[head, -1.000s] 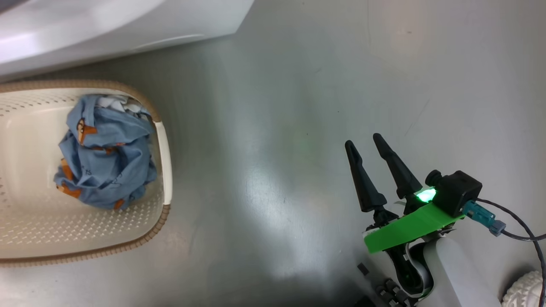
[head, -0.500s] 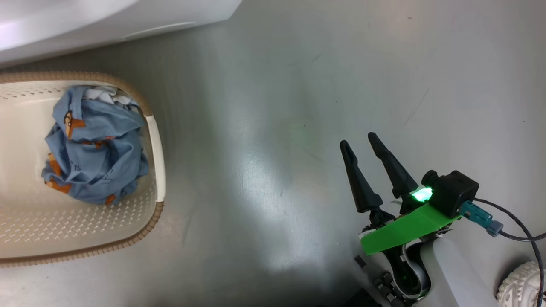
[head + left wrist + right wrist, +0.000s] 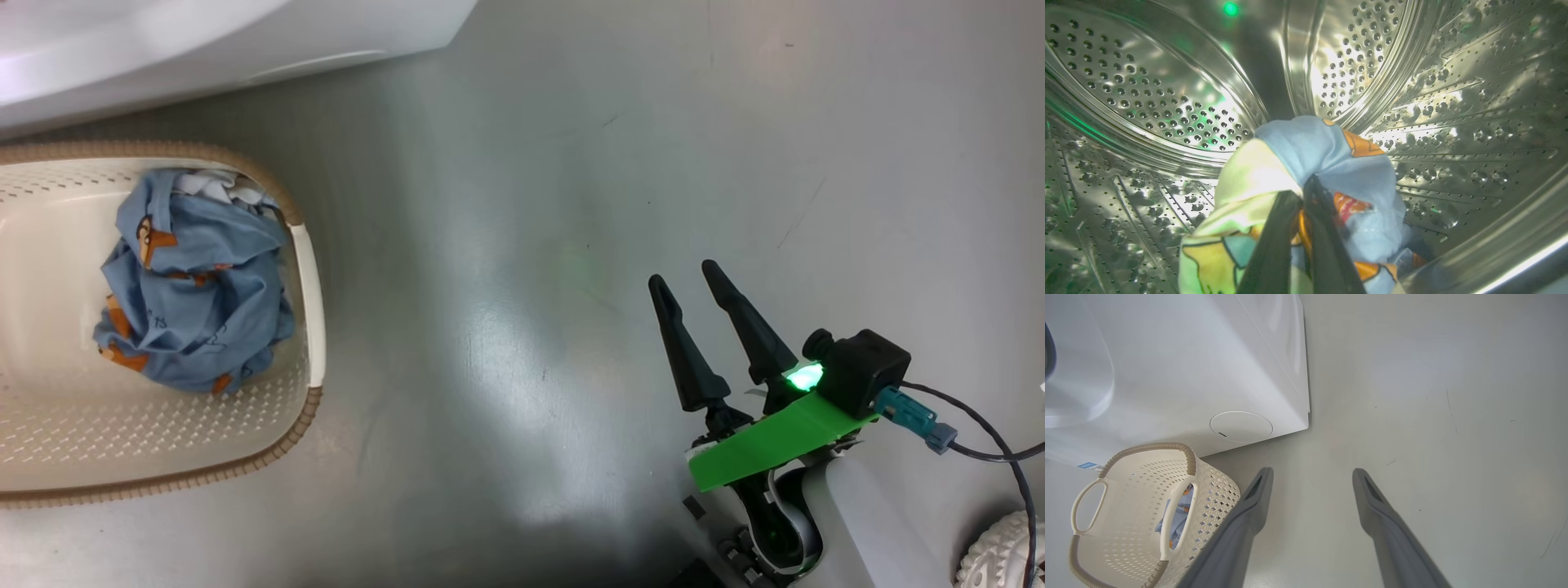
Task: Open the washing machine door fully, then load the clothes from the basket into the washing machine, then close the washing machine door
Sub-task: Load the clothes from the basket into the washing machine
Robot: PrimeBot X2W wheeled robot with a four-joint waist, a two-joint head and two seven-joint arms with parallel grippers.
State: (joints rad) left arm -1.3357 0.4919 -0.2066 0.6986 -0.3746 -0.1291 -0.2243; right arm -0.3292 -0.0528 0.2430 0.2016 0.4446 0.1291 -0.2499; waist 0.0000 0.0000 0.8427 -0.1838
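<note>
**Operator:** Change since the earlier head frames: the whole picture has drifted sideways and back. I log that as head-camera motion, not basket motion. My right gripper (image 3: 682, 273) holds the same pose above the floor (image 3: 571, 163).

**Checker:** State of each pincer?

**Operator:** On the right gripper the fingers are spread wide, with nothing between them. The left gripper (image 3: 1301, 192) is closed tight on a light blue garment (image 3: 1327, 151) with orange prints and a cream part. The cloth bunches around and ahead of its fingertips. The steel drum (image 3: 1147, 102) surrounds that pincer on all sides.

**Checker:** Progress?

**Operator:** Judgement: step one is done. The left pincer is working inside the washing machine (image 3: 1188, 367), so the washing machine door must stand open. Step two is under way. The held garment is not yet released, and more clothes (image 3: 196, 286) lie in the basket (image 3: 315, 269), well off to the left of the right gripper. Step three, closing, is left.

**Checker:** Counts?

**Operator:** Grippers, two. Basket, one. Machine, one. Garment in hand, one. Heap in the basket, one; I cannot tell how many pieces are in it.
</note>
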